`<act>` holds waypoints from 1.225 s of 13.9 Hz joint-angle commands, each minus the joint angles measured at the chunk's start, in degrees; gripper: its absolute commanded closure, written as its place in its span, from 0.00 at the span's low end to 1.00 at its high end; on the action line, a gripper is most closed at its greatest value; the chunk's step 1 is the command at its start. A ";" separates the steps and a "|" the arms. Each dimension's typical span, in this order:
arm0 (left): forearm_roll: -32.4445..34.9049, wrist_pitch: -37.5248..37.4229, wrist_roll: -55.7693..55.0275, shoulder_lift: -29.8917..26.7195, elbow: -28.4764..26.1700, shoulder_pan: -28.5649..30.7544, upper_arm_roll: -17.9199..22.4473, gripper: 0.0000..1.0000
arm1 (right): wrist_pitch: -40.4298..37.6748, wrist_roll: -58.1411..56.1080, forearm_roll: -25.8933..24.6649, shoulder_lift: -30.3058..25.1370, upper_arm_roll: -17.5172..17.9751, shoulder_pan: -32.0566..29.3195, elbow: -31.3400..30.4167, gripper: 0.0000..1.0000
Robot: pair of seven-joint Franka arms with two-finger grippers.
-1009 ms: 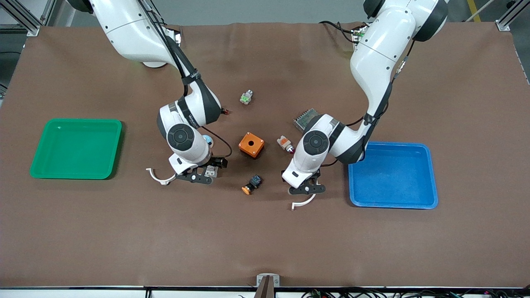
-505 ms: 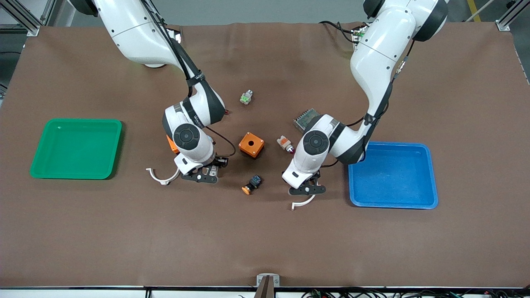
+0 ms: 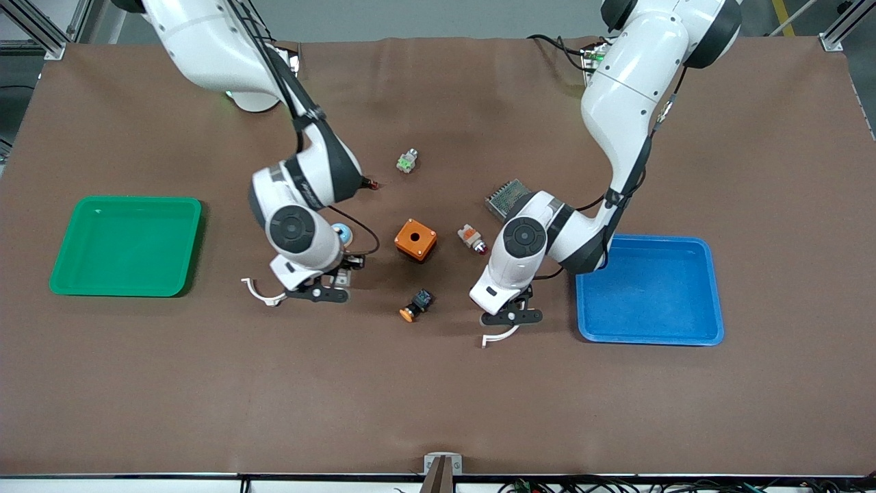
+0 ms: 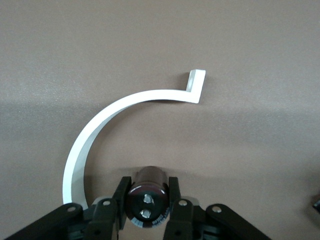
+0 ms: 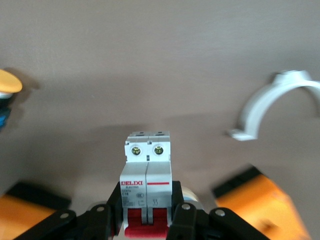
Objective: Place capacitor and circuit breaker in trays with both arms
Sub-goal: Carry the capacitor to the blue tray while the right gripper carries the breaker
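Note:
My left gripper (image 3: 512, 316) is shut on the capacitor (image 4: 148, 192), a small black cylinder with two pale terminals on its end. It holds it low over the table, beside a white curved clip (image 3: 499, 335). In the left wrist view the left gripper (image 4: 147, 189) has a finger on each side of the capacitor. The capacitor is hidden in the front view. My right gripper (image 3: 320, 293) is shut on the circuit breaker (image 5: 147, 170), a white block with a red toggle. It holds it well above the table between the green tray and the orange box. A pale corner of the circuit breaker (image 3: 342, 278) shows in the front view.
A green tray (image 3: 123, 293) lies at the right arm's end of the table and a blue tray (image 3: 650, 340) at the left arm's end. Between the arms lie an orange box (image 3: 415, 239), a black-and-blue switch (image 3: 416, 305) and a white-and-orange indicator (image 3: 471, 237). A second white clip (image 3: 263, 293) lies beside my right gripper.
My right gripper closed on the circuit breaker and lifted it. My left gripper, holding the capacitor, shifted slightly toward the blue tray.

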 commanded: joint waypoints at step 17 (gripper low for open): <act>1.78 0.29 21.60 -23.51 -30.19 25.78 1.69 1.00 | -7.73 -54.82 -8.04 -0.32 0.72 -50.12 6.25 0.80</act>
